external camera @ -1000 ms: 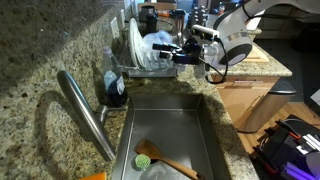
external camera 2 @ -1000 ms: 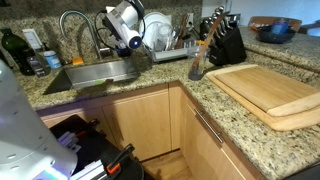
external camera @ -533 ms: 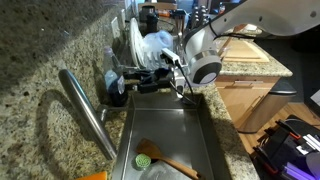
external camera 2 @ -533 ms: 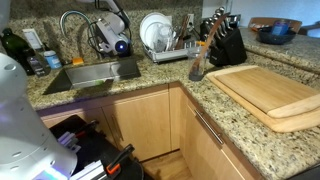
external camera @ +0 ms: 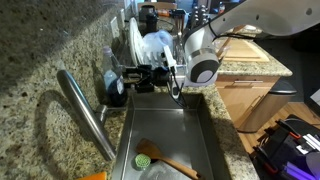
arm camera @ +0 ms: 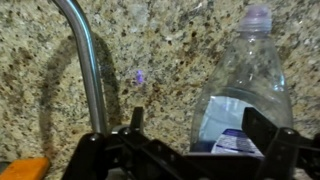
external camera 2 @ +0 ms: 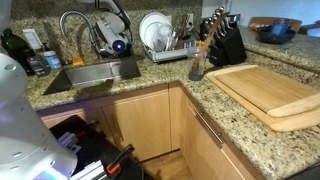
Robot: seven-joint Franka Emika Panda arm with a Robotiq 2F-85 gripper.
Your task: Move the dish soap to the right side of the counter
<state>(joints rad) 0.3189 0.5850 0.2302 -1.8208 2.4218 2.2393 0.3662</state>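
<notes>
The dish soap (external camera: 115, 86) is a small clear bottle with dark blue liquid. It stands upright on the granite counter (external camera: 40, 60) behind the sink, between the faucet and the dish rack. In the wrist view the bottle (arm camera: 243, 90) fills the right half, with its pale cap at the top. My gripper (external camera: 136, 77) is open at bottle height, and its dark fingers (arm camera: 200, 135) are just beside the bottle, not yet around it. In an exterior view my arm (external camera 2: 110, 38) hides the bottle.
A curved steel faucet (external camera: 85, 112) stands left of the bottle and shows in the wrist view (arm camera: 90, 60). The steel sink (external camera: 165, 125) holds a green scrub brush (external camera: 150, 158). A dish rack with plates (external camera 2: 165, 40), a knife block (external camera 2: 225, 42) and a wooden cutting board (external camera 2: 270, 90) sit further along the counter.
My arm swung from the dish rack toward the faucet and came down to the dish soap. In the last half second it only edged closer. The bottle has not moved.
</notes>
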